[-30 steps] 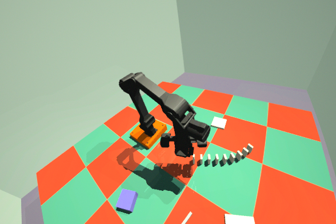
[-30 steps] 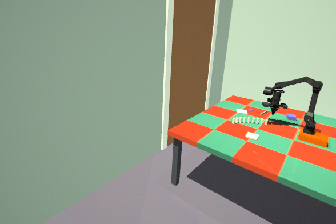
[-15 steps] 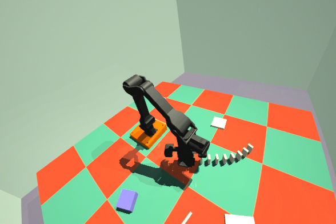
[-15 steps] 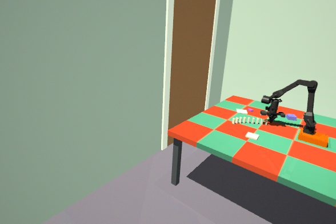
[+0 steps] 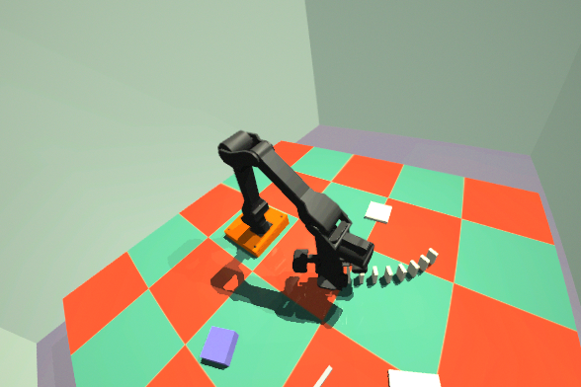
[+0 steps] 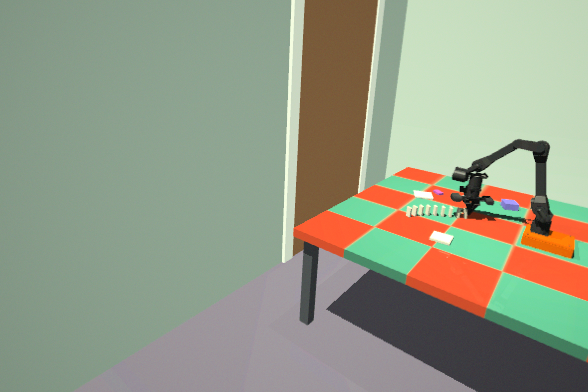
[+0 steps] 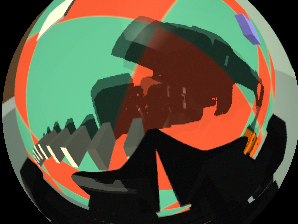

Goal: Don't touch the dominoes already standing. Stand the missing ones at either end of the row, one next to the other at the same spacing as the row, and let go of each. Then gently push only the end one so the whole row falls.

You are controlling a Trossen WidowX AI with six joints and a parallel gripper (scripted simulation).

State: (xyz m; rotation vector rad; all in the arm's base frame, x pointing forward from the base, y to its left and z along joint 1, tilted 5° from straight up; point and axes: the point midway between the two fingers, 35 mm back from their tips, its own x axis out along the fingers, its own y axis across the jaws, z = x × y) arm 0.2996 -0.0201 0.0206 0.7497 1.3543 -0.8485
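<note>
A curved row of several pale dominoes (image 5: 401,272) (image 6: 428,210) (image 7: 102,146) stands on the checkered table. My gripper (image 5: 332,285) (image 6: 469,215) (image 7: 152,132) is shut and holds nothing. Its tips are low, just beyond the end of the row nearest the arm's base. The end domino (image 7: 134,140) stands close beside the fingers in the wrist view. In the top and exterior views the gripper partly hides this end of the row. I cannot tell whether the fingers touch the end domino.
A white flat piece (image 5: 378,212) (image 6: 441,238) lies to one side of the row, another (image 5: 414,379) (image 6: 423,194) (image 7: 54,19) to the other. A purple block (image 5: 219,347) (image 6: 510,204) (image 7: 247,29), a small magenta piece (image 6: 438,192) and a thin white strip (image 5: 323,376) lie farther off.
</note>
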